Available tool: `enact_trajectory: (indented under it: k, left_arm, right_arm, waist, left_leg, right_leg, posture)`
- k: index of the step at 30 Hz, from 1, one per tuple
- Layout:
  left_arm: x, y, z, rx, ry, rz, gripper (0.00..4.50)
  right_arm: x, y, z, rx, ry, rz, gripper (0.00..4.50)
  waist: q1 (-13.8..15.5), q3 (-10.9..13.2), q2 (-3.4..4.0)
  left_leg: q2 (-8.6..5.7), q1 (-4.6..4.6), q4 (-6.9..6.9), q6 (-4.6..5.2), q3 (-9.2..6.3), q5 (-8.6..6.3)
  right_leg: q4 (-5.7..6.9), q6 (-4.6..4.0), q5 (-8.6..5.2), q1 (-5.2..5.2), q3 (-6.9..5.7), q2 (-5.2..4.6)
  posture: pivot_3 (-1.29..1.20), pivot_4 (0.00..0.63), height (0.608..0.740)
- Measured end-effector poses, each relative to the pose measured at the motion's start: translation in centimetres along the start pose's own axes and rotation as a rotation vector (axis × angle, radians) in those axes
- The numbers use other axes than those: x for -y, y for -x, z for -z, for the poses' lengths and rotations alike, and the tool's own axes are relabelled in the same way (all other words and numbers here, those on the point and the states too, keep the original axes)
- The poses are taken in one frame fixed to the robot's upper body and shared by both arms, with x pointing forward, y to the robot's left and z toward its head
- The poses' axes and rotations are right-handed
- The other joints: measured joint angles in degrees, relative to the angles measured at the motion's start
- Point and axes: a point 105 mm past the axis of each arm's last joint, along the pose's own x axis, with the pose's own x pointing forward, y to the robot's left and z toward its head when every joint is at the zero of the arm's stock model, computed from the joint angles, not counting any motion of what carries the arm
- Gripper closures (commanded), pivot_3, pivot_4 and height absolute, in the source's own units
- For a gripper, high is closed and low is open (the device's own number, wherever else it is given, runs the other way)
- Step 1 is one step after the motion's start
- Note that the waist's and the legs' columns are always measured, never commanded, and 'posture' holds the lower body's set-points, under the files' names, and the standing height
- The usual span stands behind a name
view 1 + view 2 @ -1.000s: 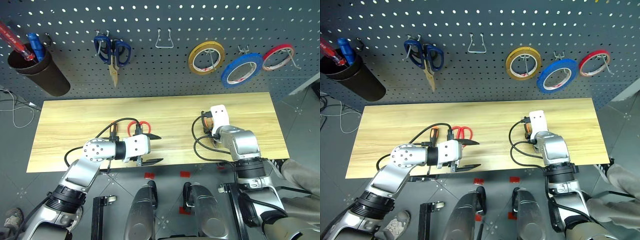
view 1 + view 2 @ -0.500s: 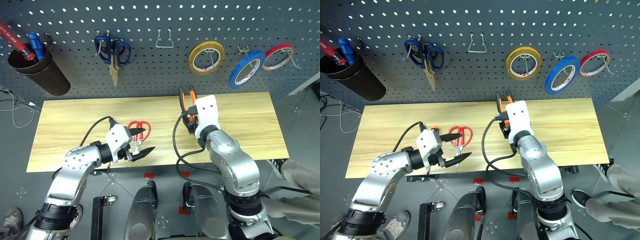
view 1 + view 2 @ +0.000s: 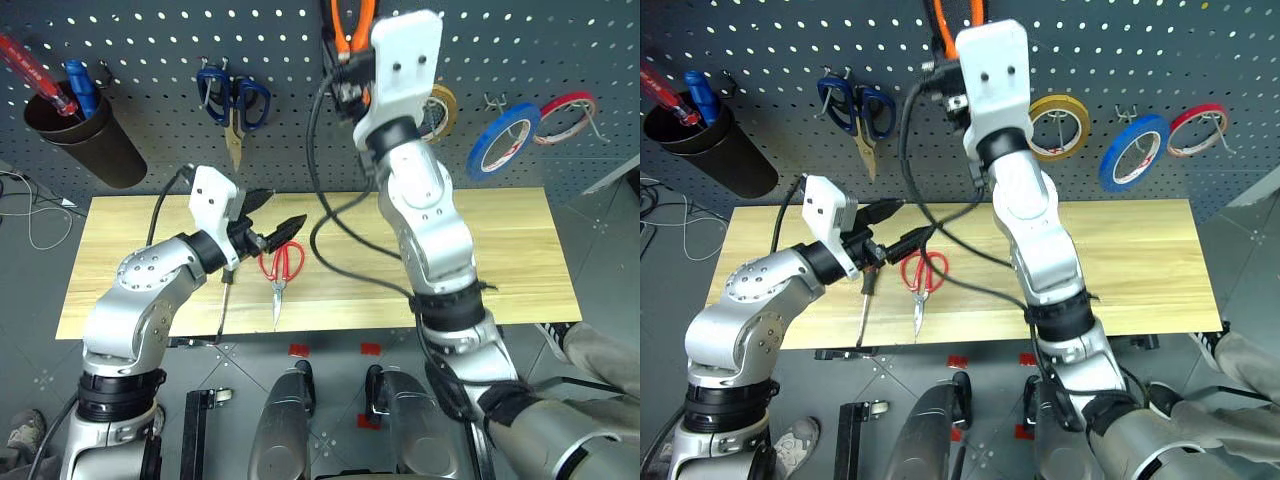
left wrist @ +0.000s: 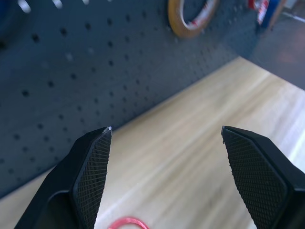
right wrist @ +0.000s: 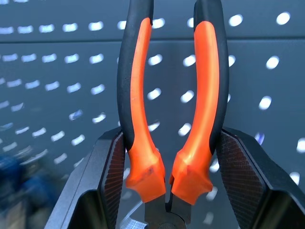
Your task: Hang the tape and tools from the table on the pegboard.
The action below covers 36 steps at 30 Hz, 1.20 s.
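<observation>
My right gripper (image 5: 169, 138) is shut on the pliers (image 5: 138, 95) near their joint. Their orange-and-black handles (image 3: 350, 18) point up, high in front of the dark pegboard (image 3: 150, 40). My left gripper (image 3: 275, 212) hangs open and empty well above the wooden table (image 3: 500, 250), its fingers pointing toward the board. Below it on the table lie the red-handled scissors (image 3: 283, 262) and, to their left, the slim screwdriver (image 3: 224, 300). The blue tape (image 3: 503, 140) hangs tilted on a hook at the board's right.
On the board hang blue-handled scissors (image 3: 232, 100), a yellow tape ring (image 3: 440, 108) partly behind my right arm, and a red tape ring (image 3: 565, 115). A dark cup (image 3: 85, 140) with screwdrivers hangs at the far left. Cables trail from both wrists over the table.
My right arm lifted the pliers from the table up in front of the pegboard. My left gripper rose off the table's front edge and turned toward the board, still open.
</observation>
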Motion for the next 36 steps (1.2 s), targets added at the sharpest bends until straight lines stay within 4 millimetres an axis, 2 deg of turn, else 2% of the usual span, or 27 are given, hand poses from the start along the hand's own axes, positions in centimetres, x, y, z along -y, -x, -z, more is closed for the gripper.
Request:
enact_trajectory:
  k: [4,13,21,27,31,33,34,36]
  left_arm:
    - [-0.3,-0.4,-0.7,0.015,-0.012,-0.011,0.60]
    - [-0.3,-0.4,0.3,-0.018,-0.003,-0.020,0.60]
    - [-1.0,-0.7,1.8,-0.042,-0.006,-0.058,0.60]
    - [-0.7,-1.5,2.9,-0.037,0.002,-0.072,0.60]
    - [-0.3,-1.8,3.5,-0.049,0.012,-0.064,0.60]
    - [-0.2,-1.5,4.4,-0.084,0.034,-0.069,0.26]
    - [-0.1,-1.3,5.3,-0.117,0.053,-0.073,0.05]
    - [-0.1,-0.7,6.8,-0.179,0.083,-0.097,0.01]
  right_arm:
    - [0.1,-1.3,-0.2,0.062,0.017,0.014,1.94]
    - [-0.8,-1.6,0.4,0.083,-0.011,0.027,1.94]
    - [-1.4,-0.2,4.0,-0.016,0.007,0.025,1.94]
    - [-1.4,0.1,4.9,-0.052,0.031,0.023,1.94]
    - [-0.7,0.8,5.6,-0.104,-0.022,0.044,0.70]
    - [-0.1,1.9,6.4,-0.152,-0.047,0.053,0.03]
    - [0.2,2.6,6.7,-0.176,-0.055,0.052,0.00]
    - [0.3,3.7,6.7,-0.213,-0.078,0.033,0.00]
  waist:
    - [-0.14,0.00,0.00]
    - [0.17,0.00,0.00]
    - [1.23,0.00,0.00]
    - [1.35,0.00,0.00]
    - [1.31,0.00,0.00]
    - [1.30,0.00,0.00]
    - [1.28,0.00,0.00]
    - [1.27,0.00,0.00]
  left_leg:
    - [0.03,0.01,-0.01,0.00,0.03,0.00]
    - [0.05,0.02,0.08,0.01,0.02,0.06]
    - [0.04,0.01,0.06,0.01,0.02,0.06]
    - [0.05,0.01,0.05,0.01,0.02,0.06]
    - [0.05,0.01,0.05,0.01,0.02,0.06]
    - [0.04,0.01,0.05,0.01,0.01,0.06]
    - [0.04,0.01,0.04,0.01,0.01,0.06]
    - [0.05,0.01,0.02,0.01,-0.02,0.06]
  right_leg:
    - [0.03,-0.01,0.00,-0.02,0.01,0.00]
    - [0.15,-0.09,0.04,-0.02,0.04,0.00]
    - [0.08,-0.08,0.04,-0.02,0.03,0.00]
    - [0.08,-0.09,0.04,-0.02,0.02,0.00]
    - [0.07,-0.09,0.04,-0.01,0.03,-0.01]
    - [0.05,-0.09,0.04,0.01,0.04,-0.01]
    - [0.04,-0.09,0.04,0.00,0.03,-0.01]
    - [0.04,-0.08,0.04,0.00,0.02,-0.01]
  posture:
    - [0.05,0.375,0.740]
    - [0.05,0.387,0.740]
    - [0.05,0.386,0.740]
    - [0.03,0.385,0.740]
    - [0.00,0.381,0.740]
    - [0.00,0.378,0.740]
    - [0.00,0.378,0.740]
    - [-0.01,0.376,0.740]
